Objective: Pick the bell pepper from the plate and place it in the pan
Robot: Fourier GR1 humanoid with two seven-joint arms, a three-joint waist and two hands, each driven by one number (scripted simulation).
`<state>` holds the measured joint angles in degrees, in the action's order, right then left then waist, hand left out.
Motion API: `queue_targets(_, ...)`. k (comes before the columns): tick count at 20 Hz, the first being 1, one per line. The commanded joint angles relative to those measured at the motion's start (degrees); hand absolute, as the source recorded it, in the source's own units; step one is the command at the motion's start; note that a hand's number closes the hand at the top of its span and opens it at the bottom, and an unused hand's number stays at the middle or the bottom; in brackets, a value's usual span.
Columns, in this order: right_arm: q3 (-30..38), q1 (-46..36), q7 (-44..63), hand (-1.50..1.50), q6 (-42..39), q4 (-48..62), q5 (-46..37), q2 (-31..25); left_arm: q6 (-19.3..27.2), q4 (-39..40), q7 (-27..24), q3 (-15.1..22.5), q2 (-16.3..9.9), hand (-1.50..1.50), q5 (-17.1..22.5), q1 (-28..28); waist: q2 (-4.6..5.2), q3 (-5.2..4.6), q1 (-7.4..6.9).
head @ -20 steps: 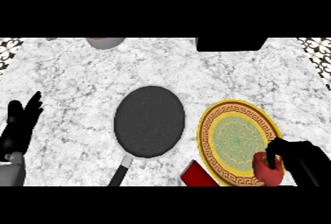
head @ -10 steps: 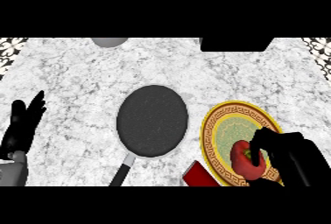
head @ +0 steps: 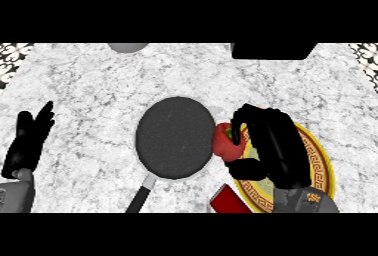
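The right hand [head: 267, 145] has the bell pepper [head: 224, 143], fingers curled over its top and the thumb hooked under from below, so the red fruit sits pinched in the crook of the hand on its left side. Most of the pepper shows; only a small part is tucked behind the black fingers. A touch of green shows near its top, by the fingertips.

And where is it? Right at the border: the pepper hangs over the gap between the plate [head: 319, 165] and the pan [head: 176, 138], its left edge meeting the pan's right rim in this steep downward view. How high it is above the counter I cannot tell from here.

The yellow-rimmed plate with its green centre lies largely under the right hand and forearm, just beside the pan. The pan is dark and round, its handle [head: 142, 195] running down toward the lower edge. A small red object [head: 227, 201] lies at the plate's lower left, near the handle's end; what it is, I cannot make out.

Over on the far side, the left hand [head: 28, 141] rests open near the left edge, fingers straight and pointing up, well apart from the pan, on the marble counter [head: 96, 85].
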<state>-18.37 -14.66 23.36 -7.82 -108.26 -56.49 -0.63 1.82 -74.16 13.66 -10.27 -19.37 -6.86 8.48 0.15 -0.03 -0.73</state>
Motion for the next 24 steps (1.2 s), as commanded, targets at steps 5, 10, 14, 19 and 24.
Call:
queue_targets(5, -2.53, -15.62, 4.89, 1.5, 15.07, 25.57, 8.5, 0.62, -1.83, -4.47, 2.99, 0.08, -0.82, 0.0, 0.32, -0.58, 0.01, 0.06, -0.75)
queue_targets(10, -6.66, -25.56, 3.35, 1.5, 25.61, 45.47, 15.69, 0.62, 0.39, -1.47, 2.02, 1.31, 1.56, 0.0, -1.37, 2.4, 0.35, 0.05, -1.48)
queue_targets(14, -10.54, -30.91, -0.56, 1.5, 31.99, 57.52, 23.57, 0.63, 1.0, 1.86, -1.55, 1.32, 2.45, 0.0, -2.15, 2.23, 0.55, 0.04, -2.02)
queue_targets(19, -13.5, -32.52, -6.58, 1.5, 37.24, 61.91, 37.68, 0.63, -0.8, 0.16, 1.97, 1.93, 1.61, 0.0, -1.6, 5.47, 1.04, 0.15, -4.17)
queue_targets(24, -16.8, -33.81, -10.14, -1.5, 37.84, 67.33, 47.57, 0.63, -0.64, 1.83, -1.55, 3.32, 2.4, 0.0, -3.1, 4.57, 1.75, 0.12, -6.02)
